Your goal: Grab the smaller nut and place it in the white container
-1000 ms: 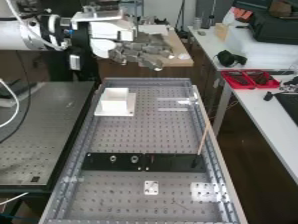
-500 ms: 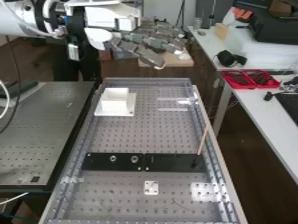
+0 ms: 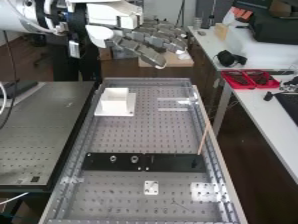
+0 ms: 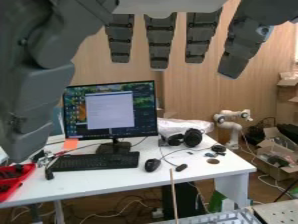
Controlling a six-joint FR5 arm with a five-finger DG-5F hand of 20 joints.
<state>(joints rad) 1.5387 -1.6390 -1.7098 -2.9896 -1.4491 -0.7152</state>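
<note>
1. Lower left of the high view: a flat black bar point(image 3: 100, 163) lies across the metal bench point(image 3: 163, 132). Whether the smaller nut stands at the bar's left end, I cannot tell, so its being picked up can be neither confirmed nor ruled out.
2. A little further right on the bar, the larger nut point(image 3: 113, 158) stands upright in its own spot. It is no part of this job and needs leaving alone.
3. Above it, in the left half near the middle height of the frame, the white container point(image 3: 115, 106) sits on the bench. What lies inside it is hidden from this angle, so I cannot say whether the smaller nut is in there.
4. Just right of the larger nut, the bearing point(image 3: 134, 159) stands on the same bar, also to be left alone.
5. Upper middle of the high view, the hand point(image 3: 148, 52) hangs beyond the far end of the bench, well apart from both bar and container. Its fingers point(image 4: 159, 44) are held out nearly straight and spread, with the thumb point(image 4: 30, 100) well away from them; it is open and has hold of nothing.
6. Progress, as a judgement: no grasp or carrying is under way. Either the whole job is left, reach, pinch, carry and release, or the nut is already dropped in; these pictures do not settle which.
</note>
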